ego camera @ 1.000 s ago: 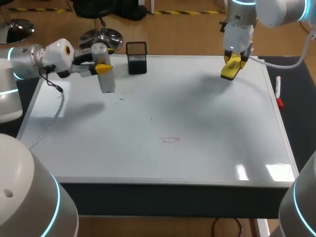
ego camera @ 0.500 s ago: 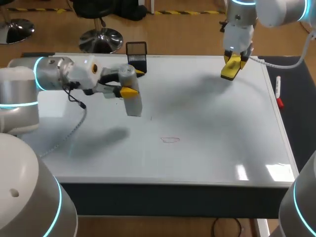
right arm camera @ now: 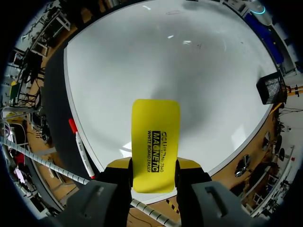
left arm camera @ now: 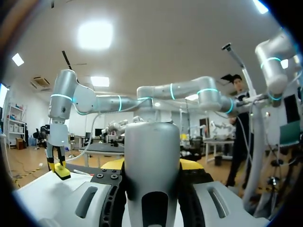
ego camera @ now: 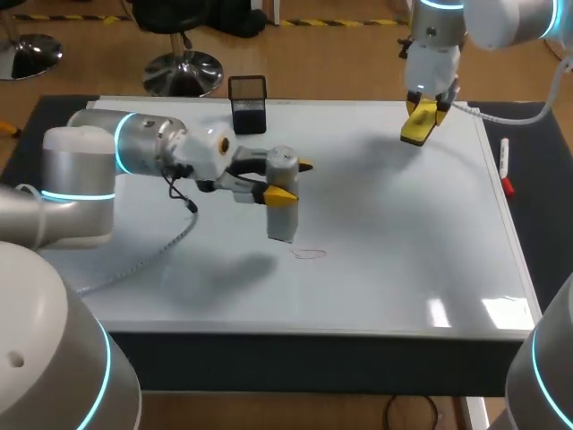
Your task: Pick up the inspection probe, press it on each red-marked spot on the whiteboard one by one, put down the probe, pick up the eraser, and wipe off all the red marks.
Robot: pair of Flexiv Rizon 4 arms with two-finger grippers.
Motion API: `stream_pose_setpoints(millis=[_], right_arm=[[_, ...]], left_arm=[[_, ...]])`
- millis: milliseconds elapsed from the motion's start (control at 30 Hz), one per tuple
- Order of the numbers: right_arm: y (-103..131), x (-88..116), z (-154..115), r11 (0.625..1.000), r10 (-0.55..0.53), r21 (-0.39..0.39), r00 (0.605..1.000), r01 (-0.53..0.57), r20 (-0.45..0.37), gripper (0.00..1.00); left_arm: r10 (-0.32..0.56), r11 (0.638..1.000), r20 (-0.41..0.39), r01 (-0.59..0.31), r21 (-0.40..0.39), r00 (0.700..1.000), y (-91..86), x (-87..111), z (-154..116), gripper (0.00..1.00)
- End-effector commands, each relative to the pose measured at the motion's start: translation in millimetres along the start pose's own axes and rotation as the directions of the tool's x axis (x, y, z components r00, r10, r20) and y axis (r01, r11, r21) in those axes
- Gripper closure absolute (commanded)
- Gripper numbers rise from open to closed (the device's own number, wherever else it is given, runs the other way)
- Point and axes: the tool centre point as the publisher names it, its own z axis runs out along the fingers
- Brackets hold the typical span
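Head view: left tool (ego camera: 292, 180) clamps one probe (ego camera: 282, 220), right tool (ego camera: 423, 110) clamps one eraser (ego camera: 415, 134).

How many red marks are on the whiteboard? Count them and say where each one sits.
1: a faint red oval mark on the white whiteboard, beside the tip of the grey cylindrical probe. More may hide under the left arm.

Robotics lab — left arm (ego camera: 134, 150), right arm (ego camera: 503, 20) over a whiteboard (ego camera: 394, 233)
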Motion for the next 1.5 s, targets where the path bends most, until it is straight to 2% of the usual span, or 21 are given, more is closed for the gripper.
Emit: stream_pose_setpoints(millis=[33, 233, 433, 833, 1267, 1500], right_arm=[[-1, 1, -1, 1.000, -0.002, 0.001, 1.000, 0.002, -0.003, 1.00], [-1, 1, -1, 1.000, -0.002, 0.001, 1.000, 0.002, -0.003, 1.00], [-1, 1, -1, 1.000, -0.002, 0.001, 1.000, 0.002, -0.003, 1.00], [-1, 1, -1, 1.000, -0.002, 0.001, 1.000, 0.002, -0.003, 1.00], [-1, 1, -1, 1.000, -0.002, 0.001, 1.000, 0.002, -0.003, 1.00], [-1, 1, -1, 1.000, -0.002, 0.001, 1.000, 0.002, -0.003, 1.00]], left_arm=[[-0.018, 1.000, -0.031, 0.019, 0.010, 0.999, 14.1, -9.7, 15, 1.00], [-0.041, 0.999, -0.073, 0.042, 0.011, 0.996, 28.4, -6.8, 35, 1.00], [-0.034, 0.999, -0.082, 0.035, 0.012, 0.996, 41.5, -11.1, 42, 1.00], [-0.034, 0.999, -0.052, 0.035, 0.005, 0.998, 57.8, -22.7, 37, 1.00], [-0.049, 0.999, -0.019, 0.048, -0.015, 0.999, 70.1, -24.7, 29, 1.00], [-0.050, 0.999, -0.012, 0.050, -0.020, 0.999, 70.0, -24.3, 26, 1.00]])
